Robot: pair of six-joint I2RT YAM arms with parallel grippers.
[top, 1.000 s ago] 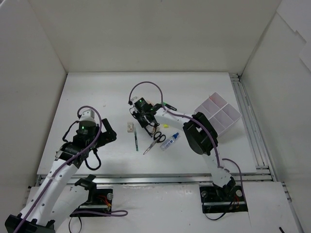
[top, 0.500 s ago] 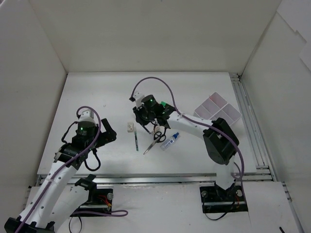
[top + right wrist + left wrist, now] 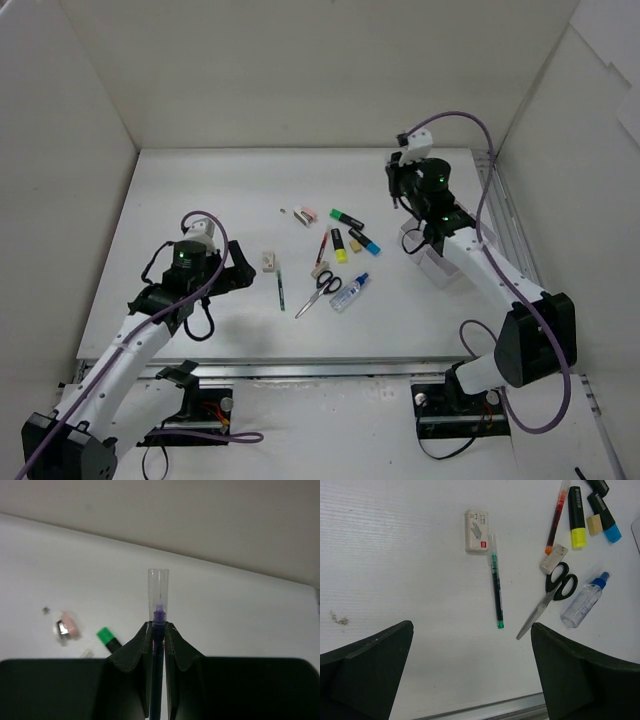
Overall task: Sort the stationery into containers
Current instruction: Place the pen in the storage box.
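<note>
My right gripper (image 3: 159, 630) is shut on a dark purple pen (image 3: 158, 605) whose clear cap sticks out past the fingertips. From above, that gripper (image 3: 396, 195) hangs at the back right, above the white tray (image 3: 432, 268), which the right arm mostly hides. The rest of the stationery lies mid-table: a green pen (image 3: 496, 587), a beige eraser (image 3: 476, 531), scissors (image 3: 550, 595), a glue bottle (image 3: 582, 602), a yellow highlighter (image 3: 577, 517), a blue highlighter (image 3: 605, 517) and a red pen (image 3: 556, 517). My left gripper (image 3: 472, 680) is open with nothing between its fingers, left of the pile (image 3: 235, 268).
A green highlighter (image 3: 347, 217) and a small pink item (image 3: 305, 214) lie further back. White walls enclose the table on three sides. A metal rail (image 3: 510, 250) runs along the right edge, another along the front.
The right arm has swung from the middle of the pile to the back right, carrying the purple pen. The left arm has edged to the right.
</note>
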